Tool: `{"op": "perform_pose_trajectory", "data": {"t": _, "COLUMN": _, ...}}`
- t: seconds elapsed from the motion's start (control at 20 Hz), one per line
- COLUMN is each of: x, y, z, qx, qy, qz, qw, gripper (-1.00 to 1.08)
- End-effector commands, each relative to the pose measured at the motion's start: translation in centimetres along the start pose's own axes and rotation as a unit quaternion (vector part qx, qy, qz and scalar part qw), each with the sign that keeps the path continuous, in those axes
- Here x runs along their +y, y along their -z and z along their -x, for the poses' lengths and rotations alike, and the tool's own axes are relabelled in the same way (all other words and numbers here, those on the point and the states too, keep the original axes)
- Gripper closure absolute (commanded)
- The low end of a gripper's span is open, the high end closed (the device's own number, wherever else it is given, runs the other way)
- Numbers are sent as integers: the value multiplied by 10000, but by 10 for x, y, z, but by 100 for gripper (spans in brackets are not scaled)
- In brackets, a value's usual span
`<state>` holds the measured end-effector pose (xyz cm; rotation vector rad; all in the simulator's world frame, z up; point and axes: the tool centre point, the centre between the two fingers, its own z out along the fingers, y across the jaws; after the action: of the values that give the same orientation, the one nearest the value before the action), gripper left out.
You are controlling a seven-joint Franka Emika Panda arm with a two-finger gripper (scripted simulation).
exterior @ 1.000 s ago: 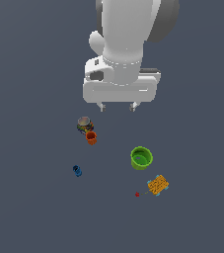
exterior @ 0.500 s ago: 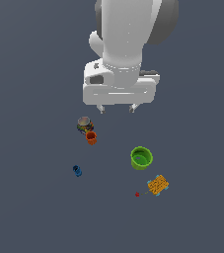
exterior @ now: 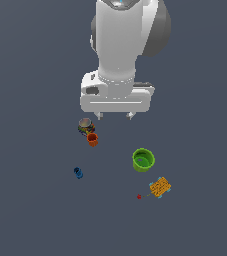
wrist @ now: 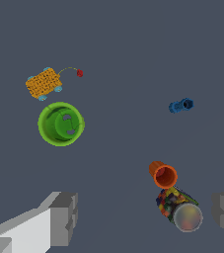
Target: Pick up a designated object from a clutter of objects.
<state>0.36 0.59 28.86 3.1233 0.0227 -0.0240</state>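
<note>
- The claw (exterior: 115,116) hangs above the floor, fingers spread wide, holding nothing.
- The small orange cup (exterior: 92,139) stands below it, toward the exterior view's left, touching the multicoloured can (exterior: 86,126).
- The green cup (exterior: 143,160), yellow block (exterior: 160,187), red ball (exterior: 139,197) and blue piece (exterior: 78,173) lie well apart from it.
- Since a second ago the arm has drifted slightly toward the exterior view's left; the clutter has not moved.

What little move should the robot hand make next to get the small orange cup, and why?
Probably slide toward the exterior view's left and line up over the orange cup before going down. The gripper is open, holds nothing, and hangs high above the floor and off to one side of the cup. The multicoloured can sits right against the cup, so the fingers need careful centring to avoid it.
</note>
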Motion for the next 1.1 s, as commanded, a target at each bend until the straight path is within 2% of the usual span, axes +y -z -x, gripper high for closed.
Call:
{"op": "perform_pose_trajectory", "data": {"t": 0.0, "x": 7, "y": -14, "z": 1, "qx": 0, "qy": -177, "qz": -24, "qw": 9998, "gripper": -92}}
{"op": "perform_pose_trajectory", "data": {"t": 0.25, "x": 26, "y": -52, "z": 5, "qx": 7, "qy": -668, "qz": -81, "qw": 9977, "gripper": -92}}
{"op": "perform_pose_trajectory", "data": {"t": 0.45, "x": 45, "y": -90, "z": 13, "qx": 14, "qy": -1177, "qz": -121, "qw": 9930, "gripper": -92}}
{"op": "perform_pose_trajectory", "data": {"t": 0.75, "x": 73, "y": -143, "z": 34, "qx": 26, "qy": -1949, "qz": -145, "qw": 9807, "gripper": -92}}
{"op": "perform_pose_trajectory", "data": {"t": 1.05, "x": 94, "y": -179, "z": 55, "qx": 37, "qy": -2520, "qz": -133, "qw": 9676, "gripper": -92}}
